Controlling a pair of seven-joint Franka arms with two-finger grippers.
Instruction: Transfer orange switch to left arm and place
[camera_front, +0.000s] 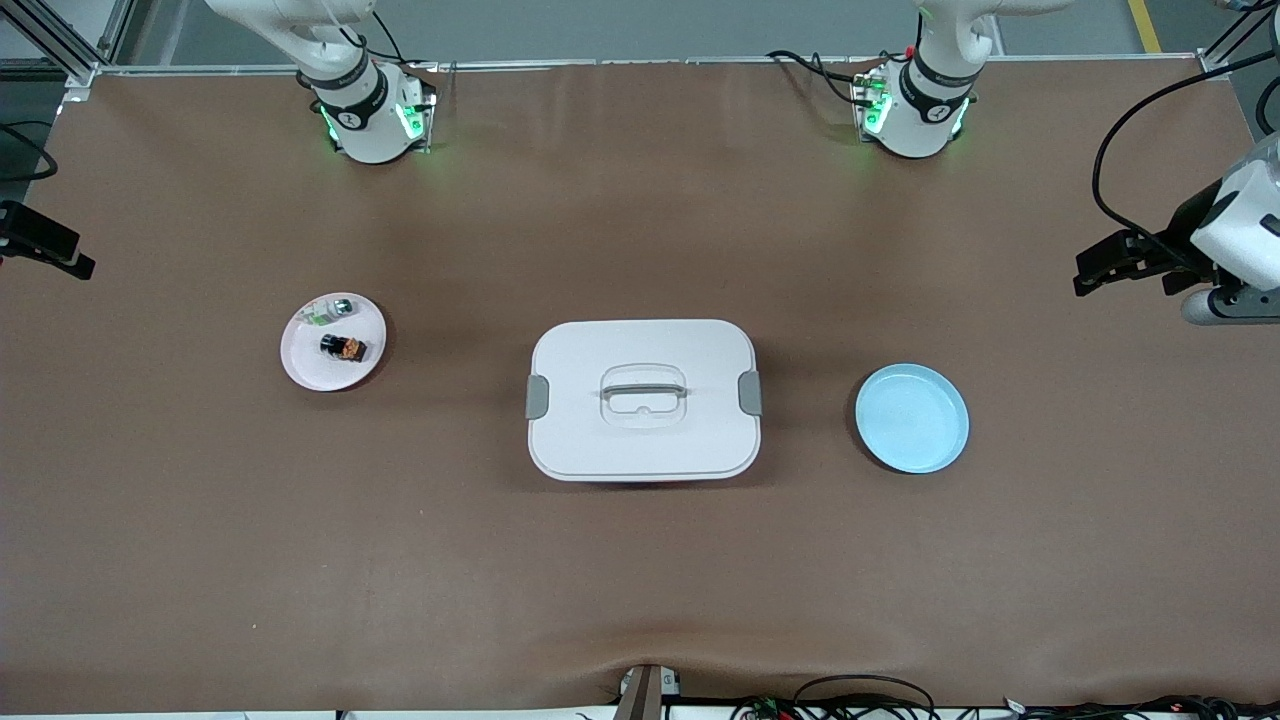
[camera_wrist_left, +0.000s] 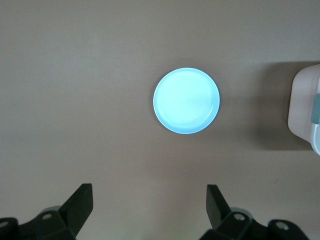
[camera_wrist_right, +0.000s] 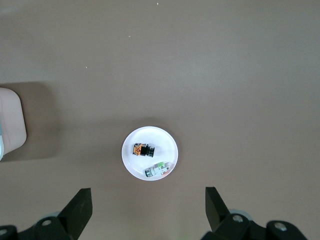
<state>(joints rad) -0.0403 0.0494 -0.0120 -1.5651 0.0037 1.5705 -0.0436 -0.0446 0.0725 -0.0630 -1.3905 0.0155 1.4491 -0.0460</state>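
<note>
While both arms are hovering high with fingers spread and empty, right gripper (camera_wrist_right: 145, 210) over pink plate (camera_front: 300, 365), left gripper (camera_wrist_left: 150, 210) over blue plate (camera_front: 935, 450), orange switch (camera_front: 343, 347) is lying on the pink plate beside a silver-green part (camera_front: 330, 312); descend squarely, pinch only the switch, clear the box (camera_front: 643, 400).

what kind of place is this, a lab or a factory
Probably a robotics lab bench: two white Franka arm bases bolted to a brown-covered table, cables along its edge, and staged props like the white clip-lidded box.
</note>
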